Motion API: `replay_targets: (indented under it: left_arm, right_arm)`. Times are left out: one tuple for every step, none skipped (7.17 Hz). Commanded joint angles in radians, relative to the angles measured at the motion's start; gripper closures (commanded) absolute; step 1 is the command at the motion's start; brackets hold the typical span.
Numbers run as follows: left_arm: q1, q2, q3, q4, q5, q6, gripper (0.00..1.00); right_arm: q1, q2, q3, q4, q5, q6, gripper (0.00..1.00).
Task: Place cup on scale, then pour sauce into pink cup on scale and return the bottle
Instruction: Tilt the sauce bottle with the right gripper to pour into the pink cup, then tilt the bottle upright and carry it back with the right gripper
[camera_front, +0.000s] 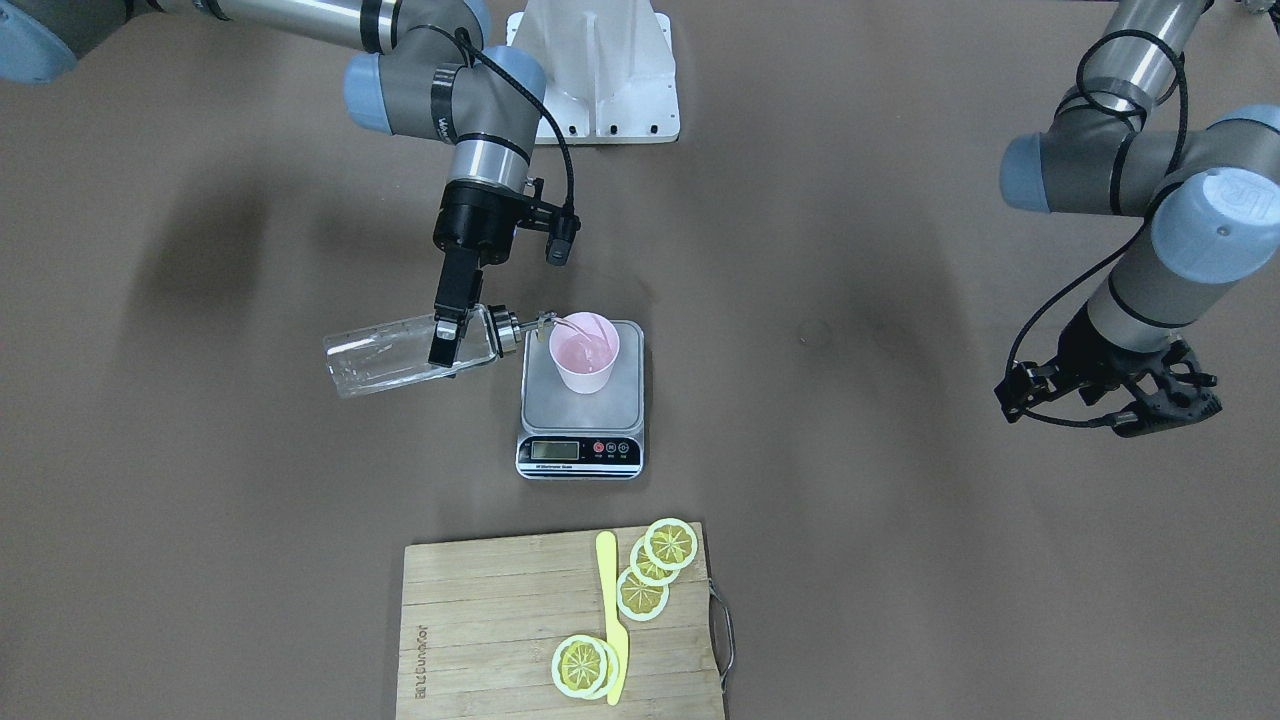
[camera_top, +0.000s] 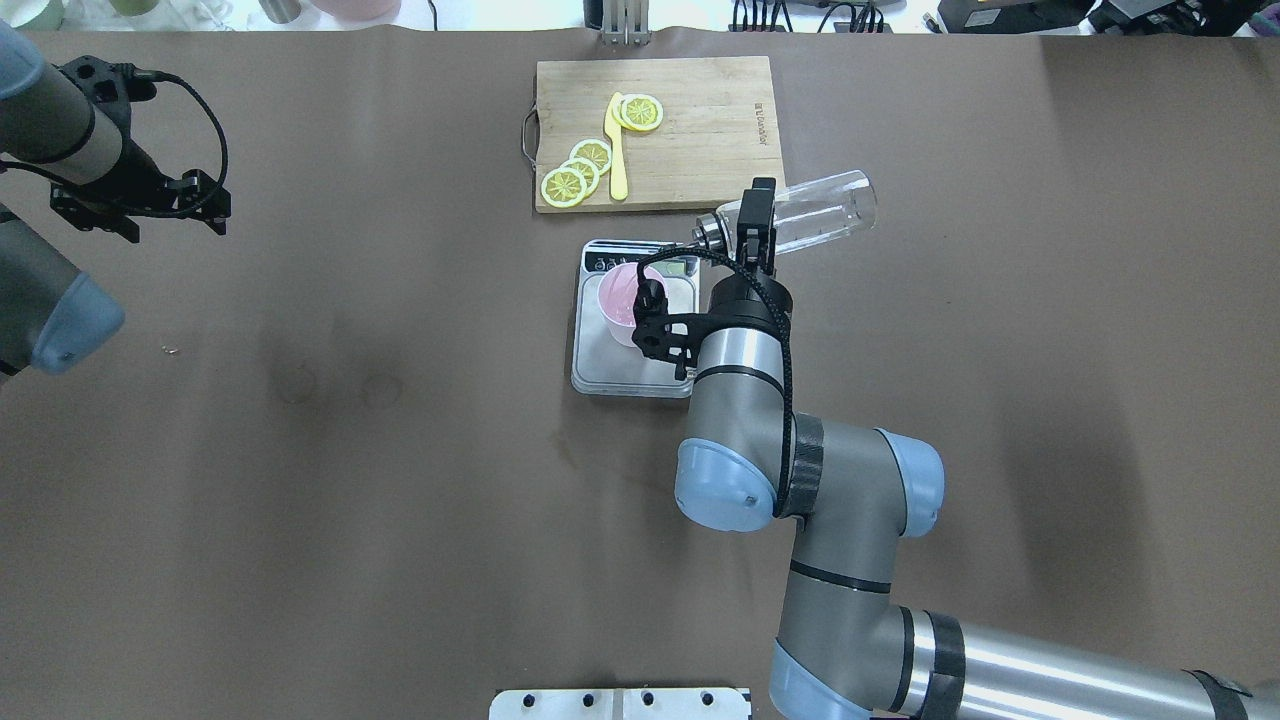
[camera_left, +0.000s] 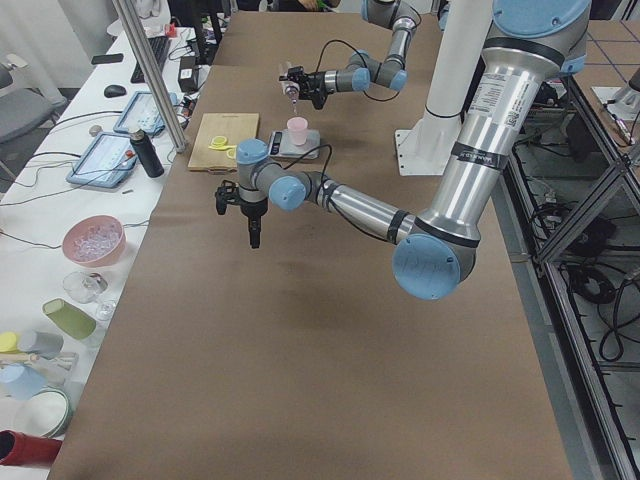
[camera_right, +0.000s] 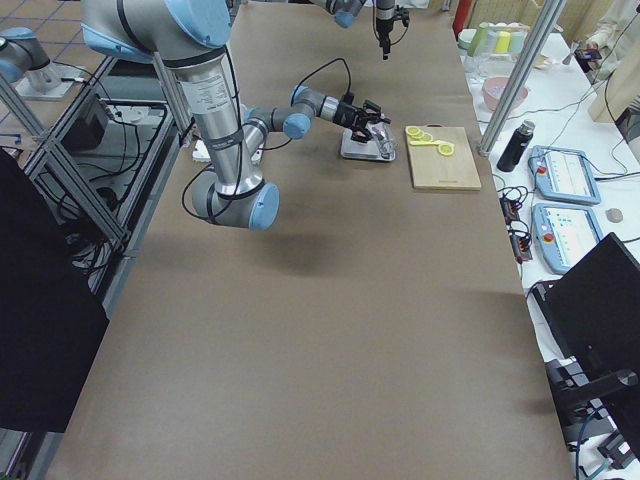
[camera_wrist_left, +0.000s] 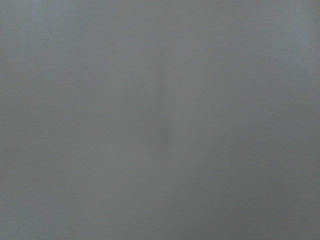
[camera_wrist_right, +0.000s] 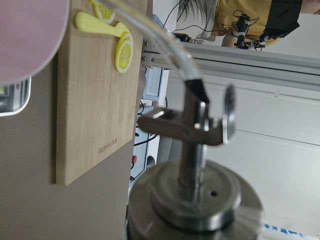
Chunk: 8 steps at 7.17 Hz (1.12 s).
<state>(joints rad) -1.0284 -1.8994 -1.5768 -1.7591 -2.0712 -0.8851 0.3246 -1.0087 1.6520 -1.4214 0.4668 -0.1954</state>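
Note:
The pale pink cup (camera_front: 585, 352) stands upright on the silver platform of the scale (camera_front: 580, 412). My right gripper (camera_front: 448, 338) is shut on the clear glass bottle (camera_front: 400, 355), which is tilted almost flat, with its silver pourer cap (camera_front: 510, 330) at the cup's rim. A thin clear stream of sauce (camera_front: 572, 323) runs from the spout into the cup. The overhead view shows the bottle (camera_top: 820, 212), cup (camera_top: 620, 298) and scale (camera_top: 610, 378). The right wrist view shows the pourer (camera_wrist_right: 200, 150) close up. My left gripper (camera_front: 1140, 410) hangs empty, far off to the side, and is open.
A wooden cutting board (camera_front: 500, 620) lies beyond the scale, carrying several lemon slices (camera_front: 668, 545) and a yellow knife (camera_front: 610, 610). The white robot base (camera_front: 600, 70) stands behind the scale. The left wrist view shows only bare brown table (camera_wrist_left: 160, 120).

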Motion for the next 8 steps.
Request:
replay_targets:
  left_arm:
    - [-0.006,-0.001,0.0,0.0,-0.001,0.0,0.02]
    - [-0.006,-0.001,-0.003,0.001,-0.001,0.0,0.02]
    - [-0.009,-0.003,-0.006,0.001,-0.001,-0.002,0.02]
    - [-0.01,-0.004,-0.006,0.001,-0.003,0.0,0.02]
    - [-0.01,-0.007,-0.006,0.001,-0.003,0.0,0.02]
    - [-0.01,-0.007,-0.006,0.001,-0.003,0.0,0.02]
    - [-0.01,-0.009,-0.006,0.001,-0.001,-0.002,0.02]
    - [-0.012,-0.01,-0.008,0.003,-0.003,-0.002,0.02]
  right_arm:
    - [0.005,-0.031,0.003,0.097,0.058,0.094,1.0]
    - [0.008,-0.031,0.014,0.148,0.093,0.109,1.0]
    - [0.023,-0.045,0.026,0.206,0.14,0.147,1.0]
    - [0.06,-0.083,0.058,0.254,0.223,0.192,1.0]
    - [0.092,-0.131,0.075,0.344,0.293,0.296,1.0]
    - [0.143,-0.172,0.097,0.414,0.39,0.336,1.0]
    - [0.189,-0.201,0.126,0.436,0.462,0.377,1.0]
    - [0.203,-0.23,0.133,0.481,0.51,0.512,1.0]
